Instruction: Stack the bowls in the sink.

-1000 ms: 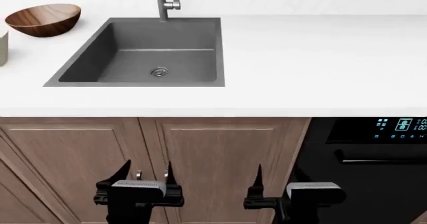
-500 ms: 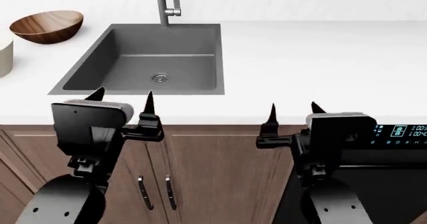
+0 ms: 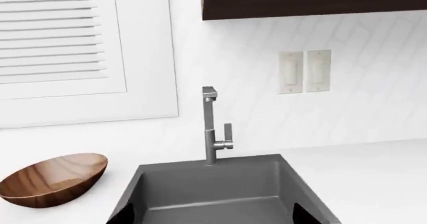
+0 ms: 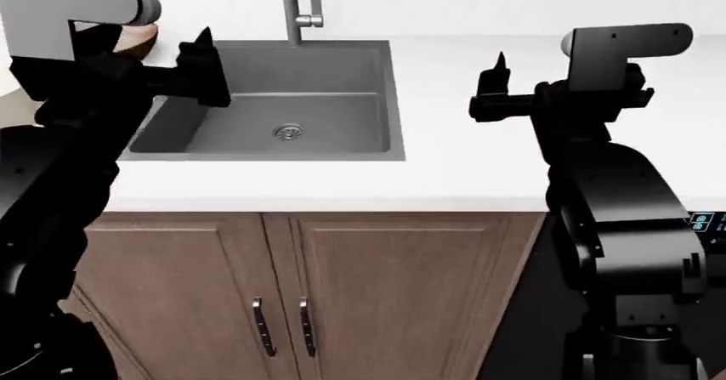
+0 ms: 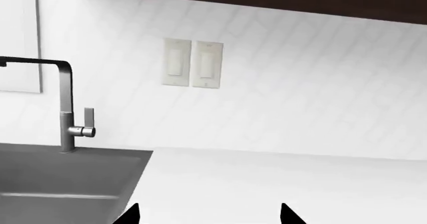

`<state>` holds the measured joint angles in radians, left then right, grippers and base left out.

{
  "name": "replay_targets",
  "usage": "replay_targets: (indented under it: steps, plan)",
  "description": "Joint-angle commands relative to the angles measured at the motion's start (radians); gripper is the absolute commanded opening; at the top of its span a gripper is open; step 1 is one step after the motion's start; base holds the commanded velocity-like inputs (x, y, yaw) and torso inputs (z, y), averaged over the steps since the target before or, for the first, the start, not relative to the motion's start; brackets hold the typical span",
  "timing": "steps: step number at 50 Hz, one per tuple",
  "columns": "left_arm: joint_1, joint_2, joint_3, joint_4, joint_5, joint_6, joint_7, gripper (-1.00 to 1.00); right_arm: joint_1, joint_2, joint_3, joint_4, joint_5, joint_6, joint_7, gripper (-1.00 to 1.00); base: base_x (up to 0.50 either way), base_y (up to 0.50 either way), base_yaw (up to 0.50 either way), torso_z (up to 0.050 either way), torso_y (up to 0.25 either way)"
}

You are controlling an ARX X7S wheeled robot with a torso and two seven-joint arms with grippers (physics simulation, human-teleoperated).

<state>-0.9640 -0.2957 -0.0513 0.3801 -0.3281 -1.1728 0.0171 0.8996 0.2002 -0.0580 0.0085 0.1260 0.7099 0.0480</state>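
The glossy brown wood-grain bowl (image 3: 55, 178) sits upright on the white countertop (image 4: 477, 163) just beside the outer rim of the dark grey matte rectangular sink (image 4: 278, 112), at the lower left of the left wrist view; in the head view only a sliver of it shows at the upper left, behind the left arm. The second, cream-white bowl cannot be made out in any view, as the left arm covers the counter where it could stand. The sink is bare, its round metal drain (image 4: 288, 131) near the middle of the basin floor and the tall steel faucet (image 3: 213, 126) rising from its back edge, so neither bowl is in yet and the stacking appears not begun. The brown bowl lies within short reach of the basin, which suggests that the left arm, being nearer, is meant to fetch it. The left gripper (image 4: 204, 70) is held at the upper left of the head view, covering the sink's far-left corner, its wrist camera facing the faucet and wall; its two dark fingertips show well apart at the bottom edge of the wrist view, nothing between them. The right gripper (image 4: 496, 91) is raised over bare counter at the centre right, well apart from the sink, its jaws likewise spread and empty. Both arms are lifted with elbows bent, forearms level above the counter, in what looks like a ready pose before a reach.
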Motion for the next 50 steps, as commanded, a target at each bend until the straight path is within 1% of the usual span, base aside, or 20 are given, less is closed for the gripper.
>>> replay_targets:
  steps: [1,15,25,47,50]
  plan:
    - [-0.066,-0.015,0.000,-0.064,-0.002,-0.018,0.003,1.00,0.079,0.009,-0.006,0.092,0.000,0.006,0.000,1.00,0.00,0.47,0.00,0.000,0.000]
    - [-0.045,-0.032,-0.010,-0.057,-0.008,-0.020,0.004,1.00,0.095,0.012,-0.033,0.103,-0.007,0.017,0.003,1.00,0.00,0.47,0.00,0.000,0.000]
    - [-0.034,-0.037,-0.005,-0.052,-0.010,-0.024,0.001,1.00,0.088,0.029,-0.028,0.088,-0.003,0.032,0.006,1.00,0.00,0.49,0.00,0.000,0.000]
    - [-0.039,-0.048,0.006,-0.052,-0.016,-0.033,-0.003,1.00,0.066,0.037,-0.020,0.110,0.008,0.010,0.012,1.00,0.00,0.49,0.00,0.000,0.000]
    - [-0.043,-0.047,0.010,-0.052,-0.018,-0.037,-0.004,1.00,0.060,0.039,-0.009,0.105,0.012,0.011,0.018,1.00,0.00,0.03,0.00,0.000,0.000]
